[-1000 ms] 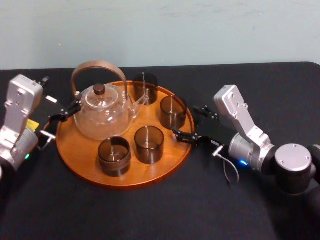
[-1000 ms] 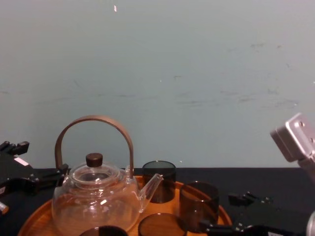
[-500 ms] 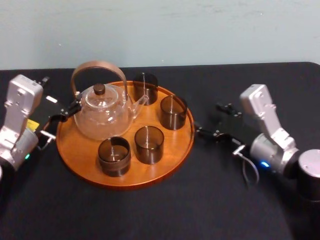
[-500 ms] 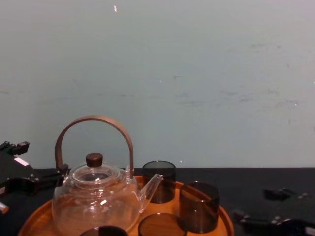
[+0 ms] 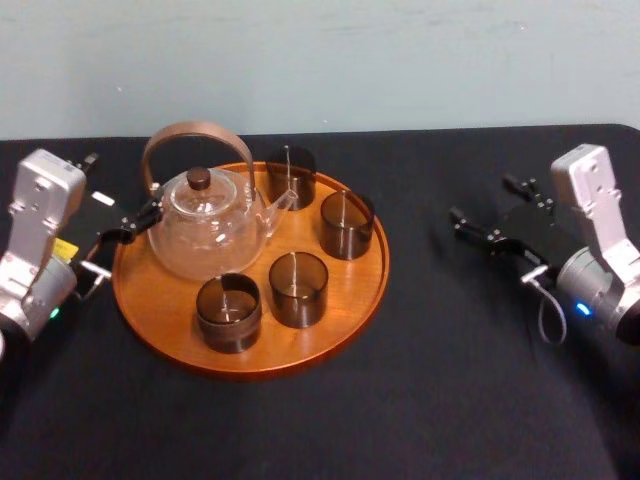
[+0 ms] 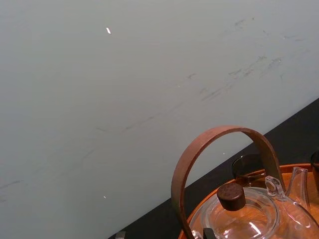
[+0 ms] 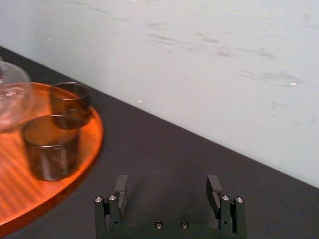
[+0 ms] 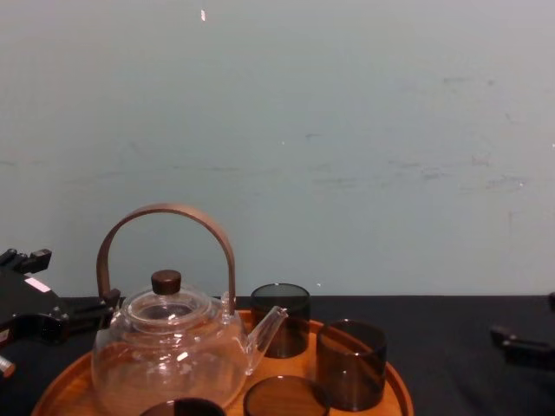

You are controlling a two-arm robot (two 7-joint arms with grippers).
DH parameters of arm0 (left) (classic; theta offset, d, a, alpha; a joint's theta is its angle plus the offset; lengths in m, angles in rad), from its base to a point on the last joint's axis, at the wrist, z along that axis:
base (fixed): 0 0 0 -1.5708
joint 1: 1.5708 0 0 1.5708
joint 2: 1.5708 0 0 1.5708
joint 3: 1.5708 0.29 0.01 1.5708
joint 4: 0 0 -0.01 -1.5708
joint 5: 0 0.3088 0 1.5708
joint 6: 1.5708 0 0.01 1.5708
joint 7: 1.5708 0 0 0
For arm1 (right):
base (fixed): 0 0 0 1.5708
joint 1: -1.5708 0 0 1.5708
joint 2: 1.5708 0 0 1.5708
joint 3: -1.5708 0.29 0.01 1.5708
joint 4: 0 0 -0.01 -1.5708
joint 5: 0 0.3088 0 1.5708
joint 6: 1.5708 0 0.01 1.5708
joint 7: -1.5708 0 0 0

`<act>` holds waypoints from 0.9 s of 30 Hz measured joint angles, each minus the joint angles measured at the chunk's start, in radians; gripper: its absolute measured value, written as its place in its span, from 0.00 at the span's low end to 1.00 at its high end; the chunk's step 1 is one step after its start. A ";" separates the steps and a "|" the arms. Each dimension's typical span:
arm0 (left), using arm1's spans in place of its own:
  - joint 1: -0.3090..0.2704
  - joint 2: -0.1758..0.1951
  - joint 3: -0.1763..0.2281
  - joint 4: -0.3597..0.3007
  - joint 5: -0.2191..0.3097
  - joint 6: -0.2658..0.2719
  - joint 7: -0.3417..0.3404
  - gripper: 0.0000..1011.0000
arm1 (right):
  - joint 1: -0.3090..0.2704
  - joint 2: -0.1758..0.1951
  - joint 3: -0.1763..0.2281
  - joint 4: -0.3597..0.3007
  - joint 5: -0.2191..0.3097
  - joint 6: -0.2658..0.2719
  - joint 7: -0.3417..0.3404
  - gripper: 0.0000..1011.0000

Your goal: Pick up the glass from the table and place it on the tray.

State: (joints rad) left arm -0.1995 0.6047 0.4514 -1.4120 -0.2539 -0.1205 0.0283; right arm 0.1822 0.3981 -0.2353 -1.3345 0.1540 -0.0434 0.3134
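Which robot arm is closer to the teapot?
Left. The left gripper sits beside the teapot at the edge of the tray; the right gripper is far off over the table.

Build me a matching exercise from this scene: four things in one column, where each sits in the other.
1 glass teapot
2 tray
3 right gripper
4 left gripper

A open, over bare table right of the tray
B at the tray's left rim
C on the tray's left half
D flat on the black table

Pairs: 1-C, 2-D, 3-A, 4-B.
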 joint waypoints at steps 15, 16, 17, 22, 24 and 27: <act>0.000 0.000 0.000 0.000 0.000 0.000 0.000 1.00 | -0.002 -0.014 0.038 0.000 -0.039 -0.003 -0.060 0.99; 0.000 0.000 0.000 0.000 0.000 0.000 0.000 1.00 | -0.002 -0.014 0.038 0.001 -0.039 -0.003 -0.059 0.99; 0.000 0.000 0.000 0.000 0.000 0.000 0.000 1.00 | -0.002 -0.014 0.037 0.001 -0.039 -0.003 -0.059 0.99; 0.000 0.000 0.000 0.000 0.000 0.000 0.000 1.00 | -0.001 -0.013 0.035 0.002 -0.038 -0.003 -0.055 0.99; 0.000 0.000 0.000 0.000 0.000 0.000 0.000 1.00 | -0.001 -0.013 0.034 0.002 -0.038 -0.003 -0.054 0.99; 0.000 0.000 0.000 0.000 0.000 0.000 0.000 1.00 | -0.001 -0.013 0.033 0.002 -0.037 -0.002 -0.052 0.99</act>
State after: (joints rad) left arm -0.1995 0.6047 0.4514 -1.4120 -0.2539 -0.1205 0.0283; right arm 0.1817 0.3852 -0.2024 -1.3321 0.1174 -0.0457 0.2610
